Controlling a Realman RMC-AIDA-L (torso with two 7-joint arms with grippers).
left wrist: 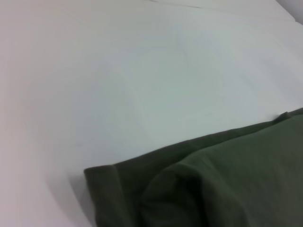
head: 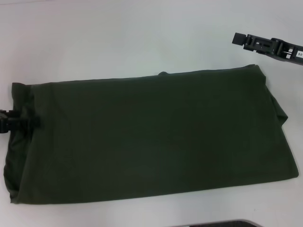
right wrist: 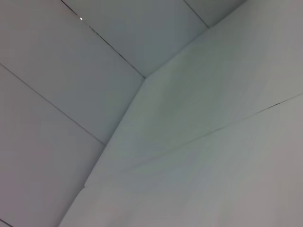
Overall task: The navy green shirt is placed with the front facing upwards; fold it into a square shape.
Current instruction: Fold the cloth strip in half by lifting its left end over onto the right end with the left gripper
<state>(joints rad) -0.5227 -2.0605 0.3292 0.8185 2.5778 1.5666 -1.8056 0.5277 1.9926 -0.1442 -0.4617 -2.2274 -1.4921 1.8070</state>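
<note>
- Now, the table is white and plain, and it takes almost the whole head view; a dark curved edge shows at the very bottom of that view.
- On the table lies the navy green shirt, folded to a long band that goes from the robot's left side to its right side. No letters show on the upper side, only plain dark green cloth.
- The shirt's far edge is quite straight, w/ a small bump of cloth about in the middle of it. The right end is looser, w/ some layers sticking out at the far right corner.
- In the left wrist view the shirt shows one corner: a flat lower layer on the white table and a rounded fold lying over it.
- The left gripper is at the left end of the shirt, approx. halfway along that short edge. Its black tip lies over the cloth edge; it looks pinching the cloth, but I cannot tell for sure if the fingers are spread or pressed together.
- The right gripper is up in the far right, above the table, well apart from the shirt's far right corner. It holds nothing. If its fingers are spread or together, I cannot tell.
- The right wrist view shows only white surface w/ thin lines, no shirt.
</note>
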